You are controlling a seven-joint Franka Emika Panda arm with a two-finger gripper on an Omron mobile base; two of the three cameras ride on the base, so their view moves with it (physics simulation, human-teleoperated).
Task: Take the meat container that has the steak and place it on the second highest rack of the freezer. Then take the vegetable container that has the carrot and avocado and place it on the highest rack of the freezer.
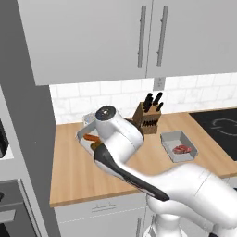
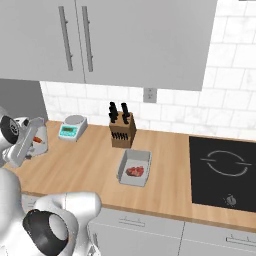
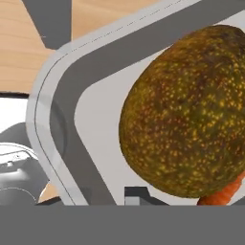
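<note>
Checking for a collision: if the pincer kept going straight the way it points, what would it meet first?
Probably the countertop: the vegetable tray is already held in the pincer, lifted above it, with the avocado close beside the line. Depth is hard to judge here.

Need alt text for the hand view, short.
Close-up down into a grey tray: a large olive-brown avocado speckled yellow fills the right side, with an orange carrot tip poking out beneath it. The tray's rounded corner rim curves along the left, with wooden counter beyond it.
</note>
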